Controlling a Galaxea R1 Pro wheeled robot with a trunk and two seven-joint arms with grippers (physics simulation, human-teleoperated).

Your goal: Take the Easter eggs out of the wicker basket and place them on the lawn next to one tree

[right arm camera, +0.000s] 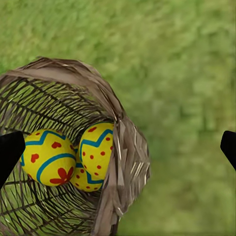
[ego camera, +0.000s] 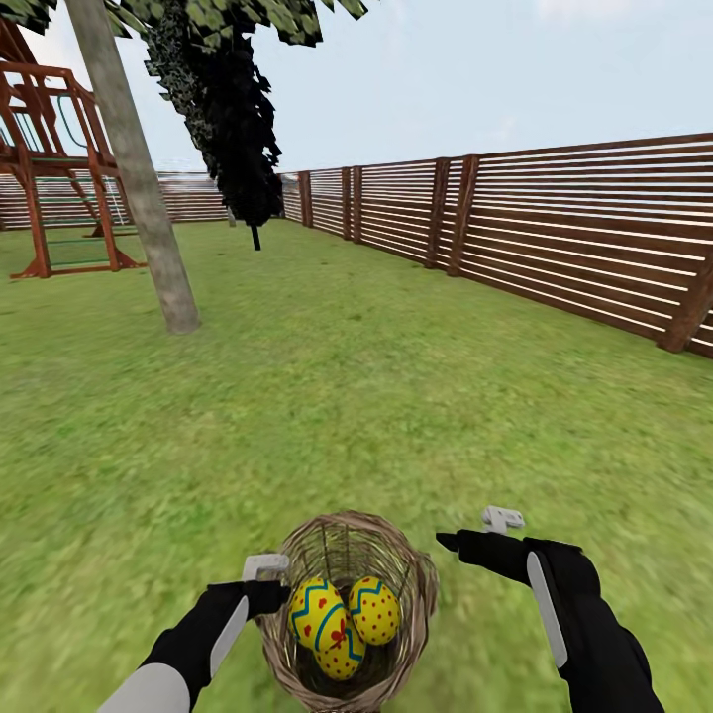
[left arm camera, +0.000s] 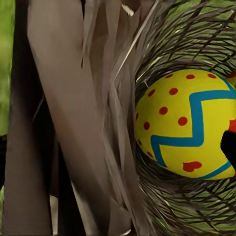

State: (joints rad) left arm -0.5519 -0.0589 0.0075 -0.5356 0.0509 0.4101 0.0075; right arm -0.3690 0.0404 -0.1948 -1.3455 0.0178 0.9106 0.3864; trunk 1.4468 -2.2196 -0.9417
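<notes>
Grass lawn (ego camera: 376, 396) bears wicker basket (ego camera: 421, 584) holding three Easter eggs (ego camera: 347, 616); right pincer (ego camera: 473, 530) wide, left pincer (ego camera: 275, 584) unclear.

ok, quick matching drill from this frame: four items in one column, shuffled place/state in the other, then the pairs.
Items:
1. yellow painted Easter eggs
2. brown open-weave wicker basket
3. thick grey-brown tree trunk
4. brown horizontal-slat wooden fence

Place or state:
A. rises from the lawn ahead, on the left
B. lying together inside the basket
C. runs along the right side of the garden
D. on the lawn, its rim between the left gripper's open fingers

Pairs: 1-B, 2-D, 3-A, 4-C
</notes>
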